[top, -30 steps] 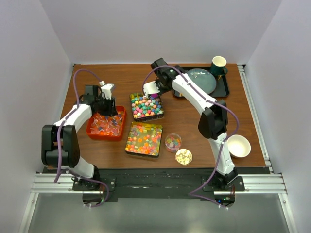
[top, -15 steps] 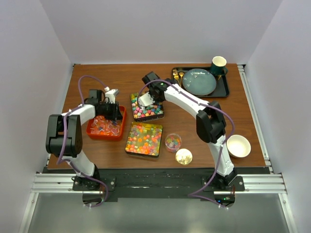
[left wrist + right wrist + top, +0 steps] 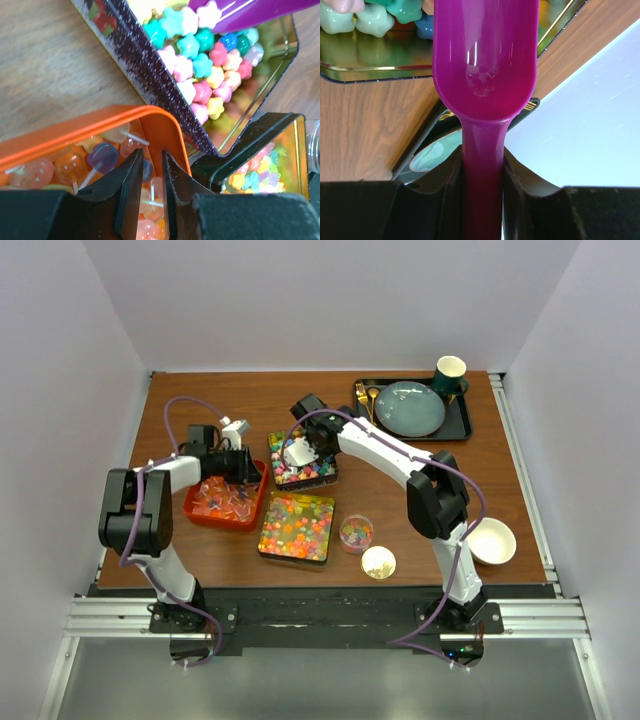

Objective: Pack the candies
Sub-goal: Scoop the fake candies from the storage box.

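From above, the star candies sat mid-bench, with the bead candies at their 6 o'clock and a small jar at the beads' 3 o'clock. My right hand hung over the stars, and my left hand over the orange tray at their 9 o'clock. Through my left wrist, the jaws stood nearly together above the lollipops, a slit between them; whether they pinched anything I could not tell. The stars' black tin lay at 1 o'clock. Through my right wrist, that hand was clenched on the handle of a purple scoop, its bowl empty, with stars at 11 o'clock. I judged the candies light, hard and apt to roll, too small to pinch, so best lifted from beneath with the scoop.
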Action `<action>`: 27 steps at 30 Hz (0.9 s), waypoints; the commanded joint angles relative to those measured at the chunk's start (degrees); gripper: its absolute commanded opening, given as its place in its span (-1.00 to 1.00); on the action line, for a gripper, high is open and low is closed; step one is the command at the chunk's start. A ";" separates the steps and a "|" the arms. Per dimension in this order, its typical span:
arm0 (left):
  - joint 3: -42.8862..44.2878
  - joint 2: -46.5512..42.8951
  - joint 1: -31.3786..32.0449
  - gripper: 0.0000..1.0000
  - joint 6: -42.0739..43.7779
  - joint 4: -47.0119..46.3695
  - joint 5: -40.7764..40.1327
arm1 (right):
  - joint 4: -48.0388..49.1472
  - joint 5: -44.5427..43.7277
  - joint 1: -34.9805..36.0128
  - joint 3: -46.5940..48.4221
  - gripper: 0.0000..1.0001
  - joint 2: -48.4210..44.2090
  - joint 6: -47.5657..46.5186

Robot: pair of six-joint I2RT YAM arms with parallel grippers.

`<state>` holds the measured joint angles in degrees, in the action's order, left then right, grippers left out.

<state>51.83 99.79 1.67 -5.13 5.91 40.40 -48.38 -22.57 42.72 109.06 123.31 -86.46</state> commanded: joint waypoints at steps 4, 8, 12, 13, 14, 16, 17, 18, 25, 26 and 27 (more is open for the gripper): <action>-1.12 2.60 0.79 -0.48 -5.77 -9.95 5.38 | -8.48 5.25 0.52 0.19 -1.00 -0.17 -0.38; 0.10 4.45 0.79 -0.48 -7.97 -11.62 6.35 | -9.54 5.87 0.70 -0.77 -1.00 0.44 -0.99; 0.99 5.94 0.79 -0.48 -8.93 -12.59 6.62 | -9.80 6.13 1.49 0.19 -1.00 2.28 -0.74; 1.25 6.73 0.79 -0.48 -9.29 -12.94 6.79 | -10.33 6.39 1.58 1.15 -1.00 2.64 -0.30; 1.60 7.17 0.79 -0.48 -9.72 -13.12 7.06 | -10.24 6.74 1.75 1.51 -1.00 2.99 -0.03; 2.04 7.96 0.88 -0.48 -10.78 -13.82 7.32 | -9.72 7.10 2.19 1.86 -1.00 3.87 0.32; 2.13 8.14 0.88 -0.48 -11.04 -14.00 7.32 | -9.45 7.79 2.28 1.86 -1.00 4.13 0.32; 2.31 8.32 0.88 -0.48 -11.31 -14.09 7.32 | -9.19 8.24 2.63 1.78 -1.00 4.40 0.50; 2.49 9.02 0.88 -0.48 -12.10 -14.96 7.58 | -7.44 9.03 3.16 1.07 -1.00 6.68 -0.03; 2.31 9.02 0.79 -0.48 -12.19 -15.14 7.59 | -7.17 9.12 3.16 0.98 -1.00 6.95 -0.29; 2.13 9.02 0.79 -0.48 -12.28 -15.31 7.76 | -6.99 9.90 3.16 0.37 -1.00 6.95 -0.99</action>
<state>52.99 108.03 1.89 -15.46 -6.07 45.25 -50.39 -18.92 44.03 111.63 125.40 -85.47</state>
